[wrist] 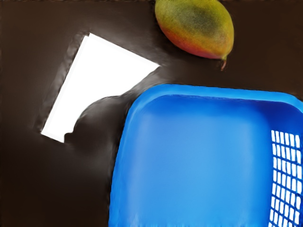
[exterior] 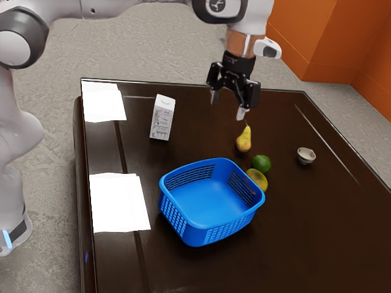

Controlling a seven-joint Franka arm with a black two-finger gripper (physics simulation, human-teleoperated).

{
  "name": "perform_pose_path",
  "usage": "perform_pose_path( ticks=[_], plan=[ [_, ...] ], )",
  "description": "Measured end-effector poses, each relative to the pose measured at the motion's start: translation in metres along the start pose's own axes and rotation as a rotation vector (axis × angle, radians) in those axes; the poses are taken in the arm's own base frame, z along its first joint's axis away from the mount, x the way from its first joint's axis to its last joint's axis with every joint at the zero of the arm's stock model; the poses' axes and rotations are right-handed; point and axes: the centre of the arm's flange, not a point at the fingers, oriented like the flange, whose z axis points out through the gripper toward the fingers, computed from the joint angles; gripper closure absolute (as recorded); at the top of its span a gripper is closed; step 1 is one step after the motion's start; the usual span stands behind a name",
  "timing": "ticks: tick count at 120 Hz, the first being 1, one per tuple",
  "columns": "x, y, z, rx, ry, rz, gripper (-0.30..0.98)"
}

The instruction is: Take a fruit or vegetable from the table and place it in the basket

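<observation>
In the exterior view my gripper (exterior: 228, 106) hangs high over the table, its two fingers apart and nothing between them. The yellow pear (exterior: 244, 140) stands lower in that view, with a dark green round fruit (exterior: 261, 163) and a yellow-green mango (exterior: 257, 180) near it. The mango is beside the rim of the blue basket (exterior: 211, 204), whose visible inside holds nothing. In the wrist view the mango (wrist: 196, 28), reddish on one side, lies just outside the basket (wrist: 189, 156).
A white carton (exterior: 162, 117) stands upright on the dark table (exterior: 183, 262), toward the exterior view's left. A small pale bowl (exterior: 306, 155) sits toward that view's right. Bright light patches lie on the tabletop.
</observation>
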Motion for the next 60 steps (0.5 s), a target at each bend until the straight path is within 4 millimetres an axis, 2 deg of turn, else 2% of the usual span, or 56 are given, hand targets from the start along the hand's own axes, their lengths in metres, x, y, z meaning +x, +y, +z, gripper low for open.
perform_pose_path(
  ticks=[12,26,40,50,60],
  plan=[
    [-0.019,0.029,-0.004,-0.006,0.009,-0.017,0.0],
    [-0.039,0.061,0.005,0.011,0.006,-0.029,0.0],
    [-0.051,0.088,0.021,0.042,0.004,-0.053,0.0],
    [-0.044,0.083,0.02,0.042,0.01,-0.108,0.0],
    [-0.013,0.058,0.029,0.06,0.008,-0.219,0.0]
  ],
)
